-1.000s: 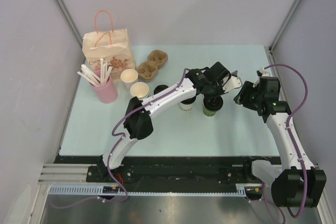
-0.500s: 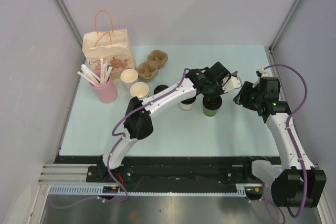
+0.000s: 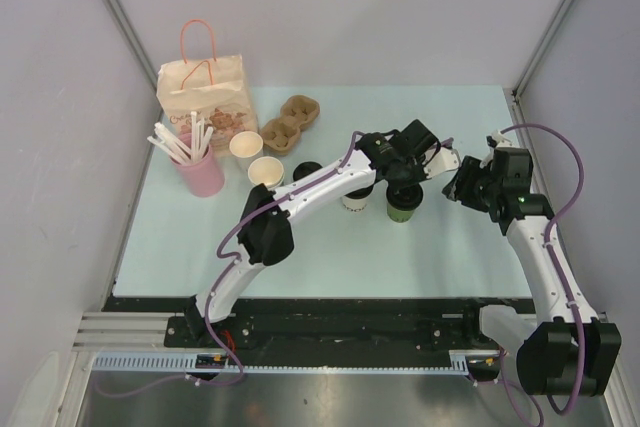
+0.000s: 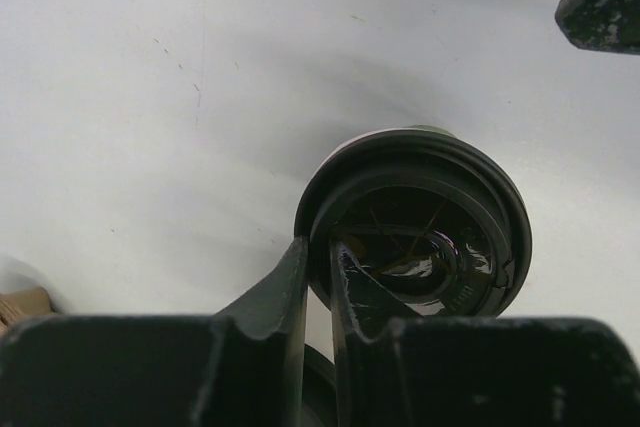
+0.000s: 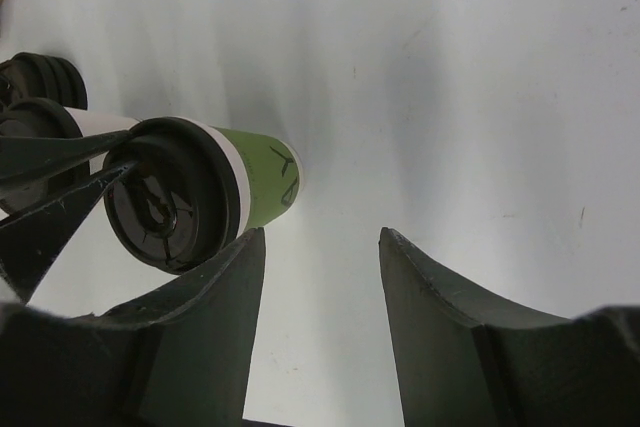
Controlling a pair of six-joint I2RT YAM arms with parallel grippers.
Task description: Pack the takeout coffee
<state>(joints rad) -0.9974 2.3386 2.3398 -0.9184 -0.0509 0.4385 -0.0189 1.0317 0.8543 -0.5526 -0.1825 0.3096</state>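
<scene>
The green-sided takeout coffee cup (image 3: pixel 401 210) stands upright mid-table with its black lid (image 4: pixel 480 209) on. My left gripper (image 3: pixel 405 185) is right above it. In the left wrist view that gripper (image 4: pixel 318 245) pinches the lid's rim, one finger outside it and one inside, with only a thin gap. The white-sided cup (image 3: pixel 353 200) with its black lid stands just left, partly under the left arm. My right gripper (image 3: pixel 455 187) hovers open to the right of the green cup (image 5: pixel 262 175), with nothing between its fingers (image 5: pixel 322 237).
A paper bag (image 3: pixel 205 92) with handles stands back left, and a cardboard cup carrier (image 3: pixel 290 122) lies beside it. The pink cup of straws (image 3: pixel 202 174), two lidless cups (image 3: pixel 246 147) (image 3: pixel 266 170) and a loose black lid (image 3: pixel 306 169) sit left of centre.
The left jaws have eased very slightly apart on the lid's rim. Both arms have barely shifted and the cups stand where they were.
</scene>
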